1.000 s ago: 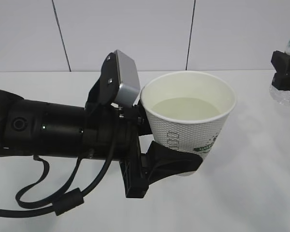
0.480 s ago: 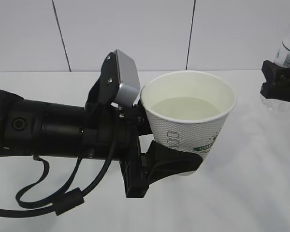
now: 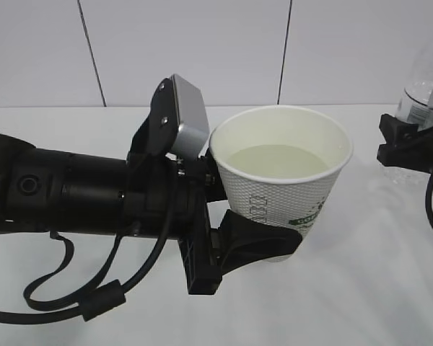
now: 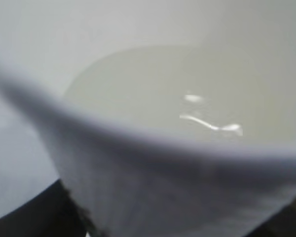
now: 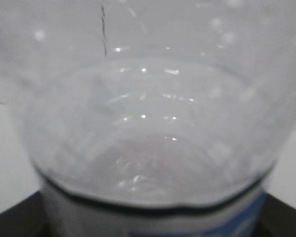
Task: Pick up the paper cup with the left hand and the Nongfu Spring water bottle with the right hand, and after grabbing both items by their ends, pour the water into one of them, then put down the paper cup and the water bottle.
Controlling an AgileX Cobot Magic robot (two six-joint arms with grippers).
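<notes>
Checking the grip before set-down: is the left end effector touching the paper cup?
Touching. The exterior view shows the left end effector with a black finger pressed against the dimpled wall of the paper cup, which it holds above the table.

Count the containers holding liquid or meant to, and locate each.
2: the paper cup, holding water, gripped by the left hand at centre; the water bottle, clamped by the right hand, at the right edge, partly cropped.

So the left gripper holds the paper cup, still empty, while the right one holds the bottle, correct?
Not empty: the exterior view shows water inside the paper cup held by the left gripper. The right gripper does hold the bottle.
</notes>
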